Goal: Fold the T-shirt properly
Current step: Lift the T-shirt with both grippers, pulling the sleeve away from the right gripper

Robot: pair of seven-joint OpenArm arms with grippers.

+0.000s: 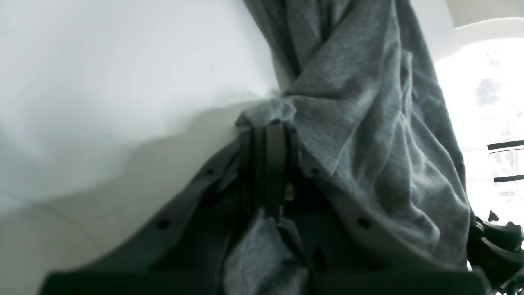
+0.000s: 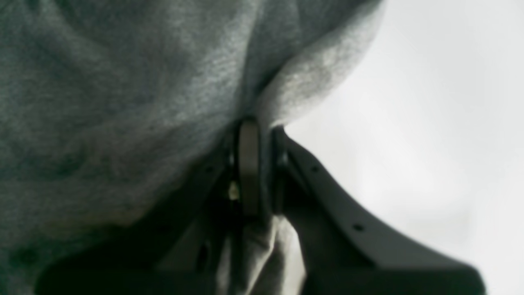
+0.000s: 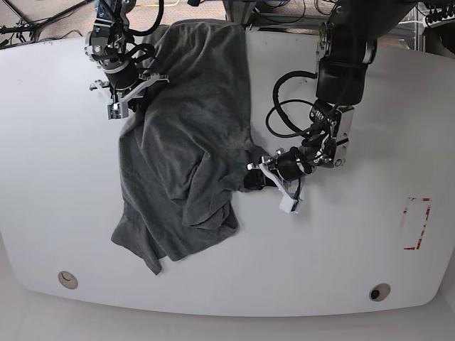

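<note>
Your left hand (image 3: 257, 174) is clamped on the shirt's (image 3: 188, 142) edge near desk (image 3: 57, 177) centre; your right hand (image 3: 135, 96) pinches it near the far edge. The crumpled shirt's long axis runs far-to-near between them.

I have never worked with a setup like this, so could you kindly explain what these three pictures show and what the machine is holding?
This is a robot with two arms at a white table. The base view looks down from above; the other two come from cameras on the wrists, just behind each gripper. A crumpled grey T-shirt lies on the table. The left gripper, on the overhead picture's right, is shut on the shirt's edge, seen close up. The right gripper is shut on the shirt too, seen close up.
</note>
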